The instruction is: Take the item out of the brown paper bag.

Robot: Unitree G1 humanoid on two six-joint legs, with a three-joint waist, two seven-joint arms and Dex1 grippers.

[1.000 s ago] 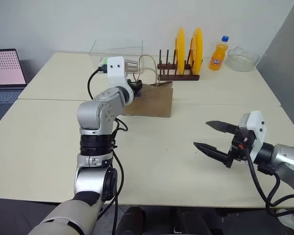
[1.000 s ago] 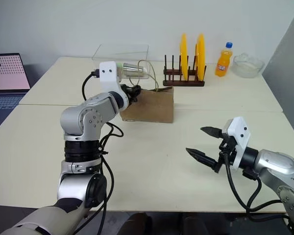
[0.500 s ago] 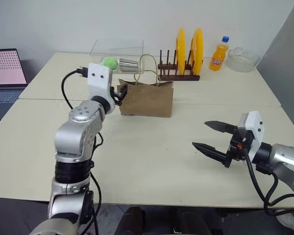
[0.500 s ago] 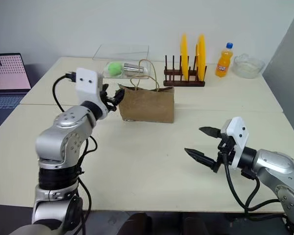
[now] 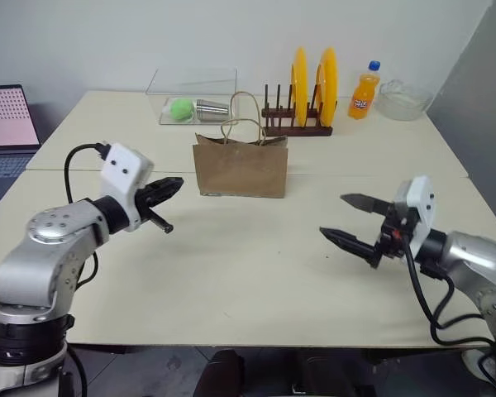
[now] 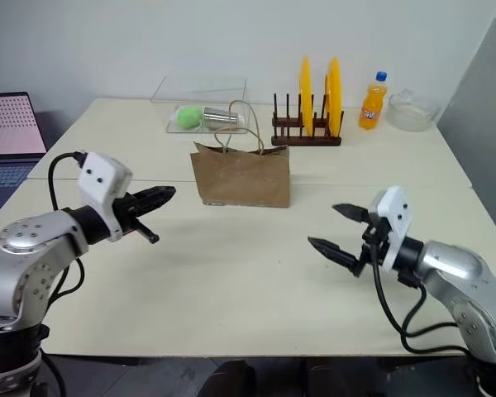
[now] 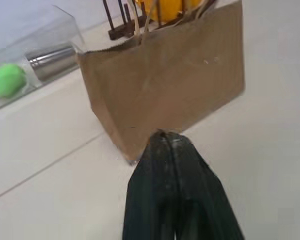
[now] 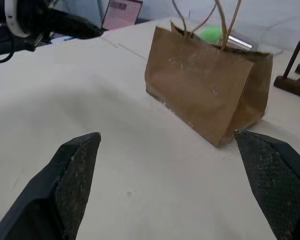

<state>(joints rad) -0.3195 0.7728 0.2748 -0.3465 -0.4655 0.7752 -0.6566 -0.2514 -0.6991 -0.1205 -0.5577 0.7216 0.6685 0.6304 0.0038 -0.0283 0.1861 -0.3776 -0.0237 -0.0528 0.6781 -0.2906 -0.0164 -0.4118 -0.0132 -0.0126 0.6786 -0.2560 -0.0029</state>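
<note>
Left eye view, nearest first: the left tool [image 5: 167,187] hovers over the counter [image 5: 248,273] with its fingers pressed together, short of the brown paper bag [image 5: 240,168], and nothing shows between them. The right tool [image 5: 354,222] hangs on the other side with its fingers spread wide and empty. Farther back the bag stands upright, handles up, both tools apart from it. The item cannot be seen; judging by that, it is likely inside the bag, so the removal looks undone: reaching in, gripping and lifting remain.
</note>
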